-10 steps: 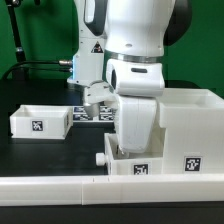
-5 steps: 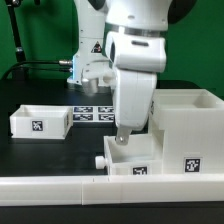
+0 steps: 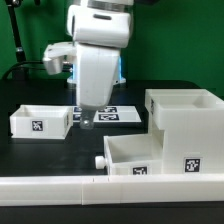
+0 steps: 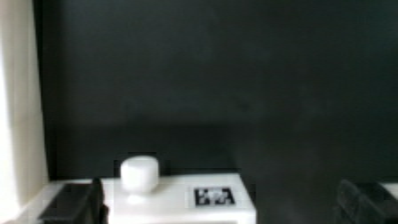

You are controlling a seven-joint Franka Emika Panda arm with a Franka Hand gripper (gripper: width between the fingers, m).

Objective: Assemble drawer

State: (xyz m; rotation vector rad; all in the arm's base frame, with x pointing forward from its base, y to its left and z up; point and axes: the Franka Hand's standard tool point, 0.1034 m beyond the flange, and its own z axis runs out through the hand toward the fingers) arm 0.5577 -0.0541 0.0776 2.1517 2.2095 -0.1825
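Note:
The white drawer housing point(image 3: 186, 112) stands at the exterior view's right. One knobbed tray point(image 3: 138, 156) sits in its lower slot, part way out, knob point(image 3: 100, 162) toward the exterior view's left. The second tray point(image 3: 40, 121) stands apart at the left. My gripper point(image 3: 88, 119) hangs between the two trays, above the table and touching neither. In the wrist view, dark fingers point(image 4: 71, 203) stand wide apart at the frame's edge, with nothing gripped. A tray's white face with knob point(image 4: 139, 172) and tag point(image 4: 215, 195) shows between them, lower down.
The long low white border rail point(image 3: 100, 187) runs along the front of the table; it also shows in the wrist view point(image 4: 18, 100). The marker board point(image 3: 112, 114) lies flat behind the gripper. The table top is black.
The arm has lifted off the tray in the housing and swung toward the exterior view's left. That tray stays where it was, in the lower slot.

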